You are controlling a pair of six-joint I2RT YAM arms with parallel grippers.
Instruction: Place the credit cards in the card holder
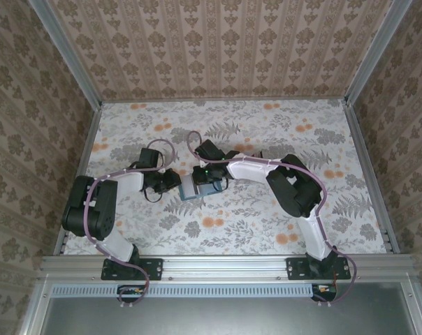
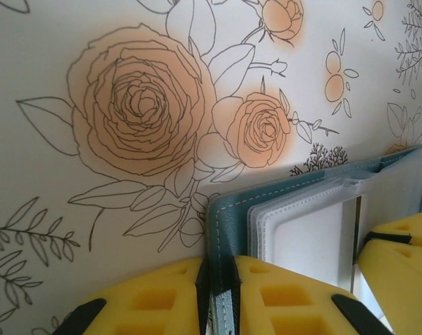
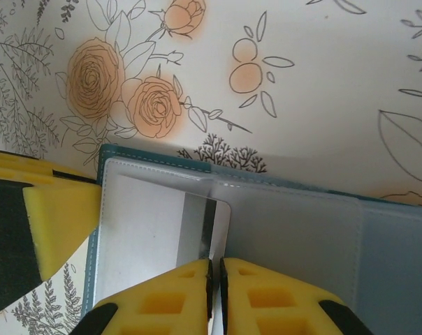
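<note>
Floral-print table (image 1: 253, 209) with the open teal card holder (image 3: 148, 153) at its centre, between the arms. The left gripper (image 2: 216, 283), nearly closed, clamps the holder's cover edge. The right gripper (image 3: 215, 276), nearly closed, pinches a pale credit card (image 3: 197, 230) over the holder's inner panel (image 3: 141, 223).

Top cam sits high above and behind the arm bases (image 1: 133, 268), looking down over the whole counter (image 1: 267, 132), card holder (image 1: 191, 190) near the middle. Both wrist cams are jammed right up against the card holder from opposite ends, peeking past their own yellow fingers (image 2: 148, 300). All three views share it.
</note>
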